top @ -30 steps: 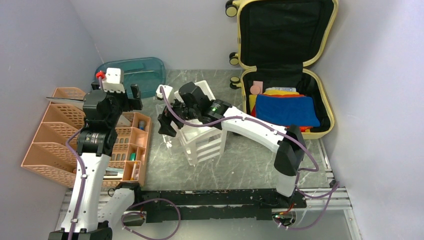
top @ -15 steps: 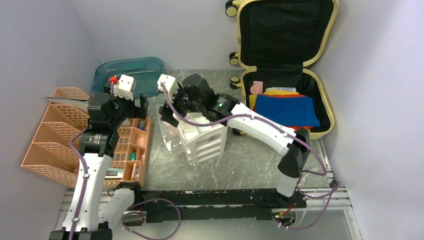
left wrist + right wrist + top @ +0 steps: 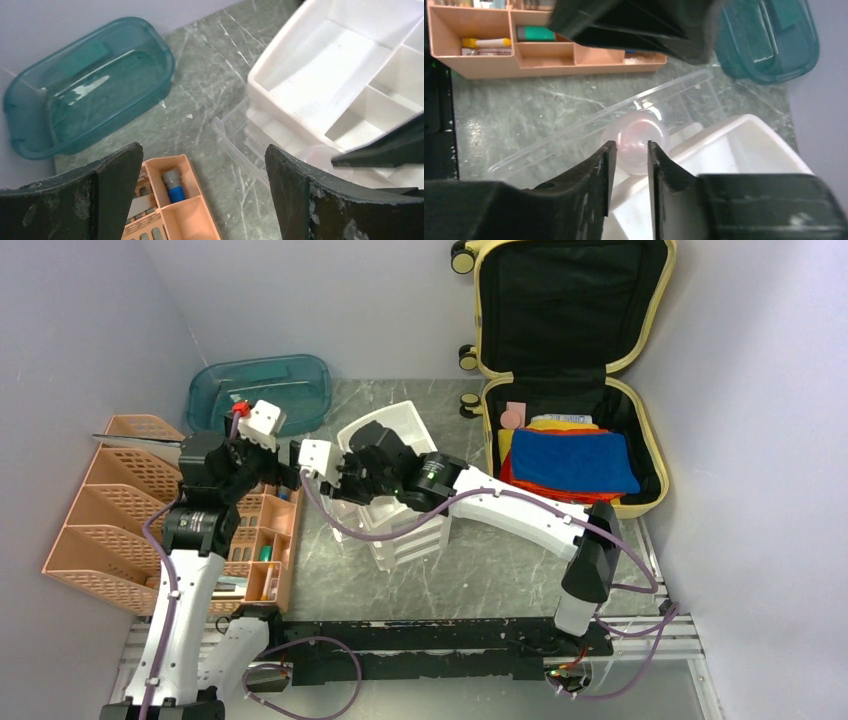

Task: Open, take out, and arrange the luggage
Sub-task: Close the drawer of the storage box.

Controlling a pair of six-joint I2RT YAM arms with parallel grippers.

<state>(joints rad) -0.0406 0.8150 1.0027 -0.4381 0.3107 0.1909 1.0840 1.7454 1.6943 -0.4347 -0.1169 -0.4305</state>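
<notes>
— The left fingers (image 3: 75, 200) are standing wide apart, aren't they?

— They are. The left gripper (image 3: 202, 149) is hanging open over the grey table (image 3: 500, 560). Start at the far left, though: a peach organizer (image 3: 100, 510) is sitting there, with a small blue and grey tube (image 3: 172, 182) lying in one of its compartments.

— And behind it?

— A teal tub (image 3: 270, 385) is resting against the back wall (image 3: 350, 300). Just right of the organizer a white drawer unit (image 3: 405, 535) is standing on the table, and a clear drawer (image 3: 574, 135) is sticking out of it.

— The other arm is reaching across to that, I think.

— Yes. The right gripper (image 3: 630, 145) is pointing more sideways than down over the clear drawer, right beside the left one. The right fingers (image 3: 589, 180) are sitting close together with only a thin slit between them.

— Are they pinching that round thing?

— There is a clear, pinkish ball (image 3: 636, 132) right at their tips, but I cannot tell whether they are gripping it.

— And the suitcase?

— The suitcase (image 3: 570, 300) is lying open in the far right corner, well apart from both grippers. Its lid is leaning up against the wall, and its lower half is lying flat on the table. A folded blue cloth (image 3: 575, 460) is lying inside on top of red and yellow ones (image 3: 515, 445).
</notes>
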